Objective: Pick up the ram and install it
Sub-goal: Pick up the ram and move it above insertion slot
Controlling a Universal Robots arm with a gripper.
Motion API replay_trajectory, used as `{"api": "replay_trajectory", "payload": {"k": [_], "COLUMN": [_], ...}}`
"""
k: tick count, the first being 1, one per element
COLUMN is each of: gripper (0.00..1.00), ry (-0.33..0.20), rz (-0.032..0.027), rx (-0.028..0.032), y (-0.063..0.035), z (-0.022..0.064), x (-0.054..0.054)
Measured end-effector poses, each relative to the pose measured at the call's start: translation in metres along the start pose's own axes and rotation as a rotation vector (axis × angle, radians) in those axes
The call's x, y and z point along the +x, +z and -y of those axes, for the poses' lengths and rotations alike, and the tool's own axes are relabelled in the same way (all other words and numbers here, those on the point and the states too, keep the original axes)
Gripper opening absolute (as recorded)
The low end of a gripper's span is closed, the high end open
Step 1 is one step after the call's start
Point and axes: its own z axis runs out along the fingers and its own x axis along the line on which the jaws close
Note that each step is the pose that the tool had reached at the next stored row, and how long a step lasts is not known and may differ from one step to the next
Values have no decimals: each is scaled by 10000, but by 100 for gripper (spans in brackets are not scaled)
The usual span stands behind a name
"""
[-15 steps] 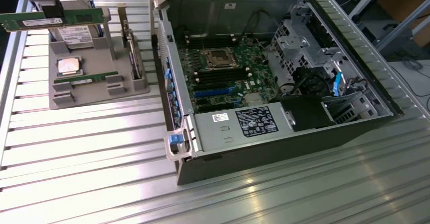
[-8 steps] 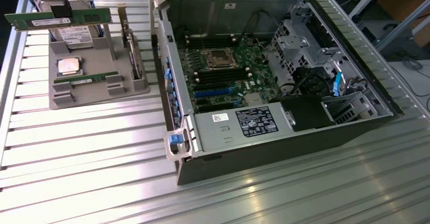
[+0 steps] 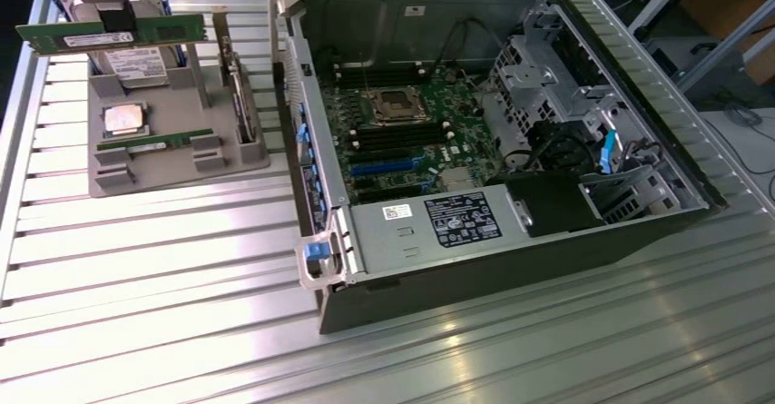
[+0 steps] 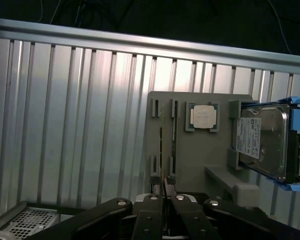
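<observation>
My gripper (image 3: 107, 23) hangs at the back of the exterior view's left, above the grey holder tray (image 3: 181, 175), shut on a ram (image 3: 112, 34). That green stick lies level in the air, its white label facing the camera. From the wrist camera the gripper (image 4: 162, 192) pinches the ram (image 4: 162, 150), seen edge-on as a thin line over the tray (image 4: 190, 155). A second green ram (image 3: 158, 141) stands in its slot near the tray's front. The open computer case (image 3: 363, 241) lies to the exterior view's right, with the motherboard's dark memory slots (image 3: 394, 137) exposed.
On the tray sit a square silver processor chip (image 3: 125, 118) (image 4: 203, 116), a hard drive (image 3: 133, 62) (image 4: 262, 142) in blue rails and an upright expansion card (image 3: 242, 104). A power supply (image 3: 424, 227) fills the case's near end. The ribbed metal table (image 3: 158, 286) spreads around.
</observation>
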Motion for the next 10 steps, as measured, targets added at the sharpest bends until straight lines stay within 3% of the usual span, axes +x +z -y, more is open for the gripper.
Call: {"api": "replay_trajectory", "payload": {"k": [10], "gripper": [12], "ry": [0], "rz": [-3], "rx": [0], "y": [-4], "z": [82], "x": [9]}}
